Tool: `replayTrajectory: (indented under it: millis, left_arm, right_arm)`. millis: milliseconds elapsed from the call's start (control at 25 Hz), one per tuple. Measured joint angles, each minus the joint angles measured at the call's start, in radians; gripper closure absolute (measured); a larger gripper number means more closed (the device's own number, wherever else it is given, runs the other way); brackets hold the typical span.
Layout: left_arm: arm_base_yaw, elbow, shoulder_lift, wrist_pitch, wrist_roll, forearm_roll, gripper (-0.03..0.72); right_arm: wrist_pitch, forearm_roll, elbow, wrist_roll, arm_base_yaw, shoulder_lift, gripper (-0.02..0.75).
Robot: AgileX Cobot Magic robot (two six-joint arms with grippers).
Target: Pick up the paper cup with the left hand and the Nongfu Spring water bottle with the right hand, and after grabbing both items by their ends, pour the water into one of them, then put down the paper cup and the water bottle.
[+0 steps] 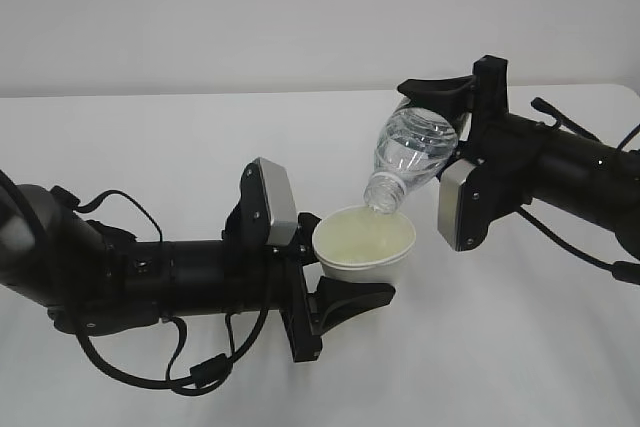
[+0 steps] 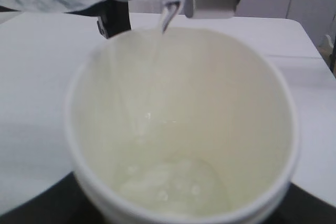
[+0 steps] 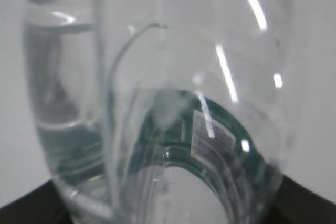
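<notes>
While my right hand [image 1: 455, 122] clamps the small clear ribbed plastic water bottle [image 1: 408, 155] at its base end, the bottle's long axis slants steeply, base up toward the right and open neck pointing down and to the left. The neck hangs just above the far rim of the small white tapered paper cup [image 1: 364, 245], which my left hand [image 1: 335, 282] grips around its lower body; the cup stands upright with its mouth facing up, raised off the white table [image 1: 150, 147].

In my left wrist view a thin stream of clear water [image 2: 163, 174] falls from the bottle mouth [image 2: 170, 11] down the cup's pale yellowish inner wall, and a shallow pool lies at the bottom. My right wrist view looks along the bottle from its base, where the dark green label band [image 3: 210, 129] curves around the plastic and water sits inside. My jaws on each side are closed on their objects, not against each other.
</notes>
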State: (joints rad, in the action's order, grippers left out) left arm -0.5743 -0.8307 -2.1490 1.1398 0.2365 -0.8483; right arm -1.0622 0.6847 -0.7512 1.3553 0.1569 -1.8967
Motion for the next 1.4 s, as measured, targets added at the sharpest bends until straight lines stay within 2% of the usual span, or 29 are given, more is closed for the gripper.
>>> replayTrajectory:
  millis: [1400]
  left_arm:
    - [0.000, 0.000, 0.000, -0.002, 0.000, -0.001, 0.259]
  right_arm:
    - [-0.008, 0.002, 0.000, 0.003, 0.000, 0.000, 0.280]
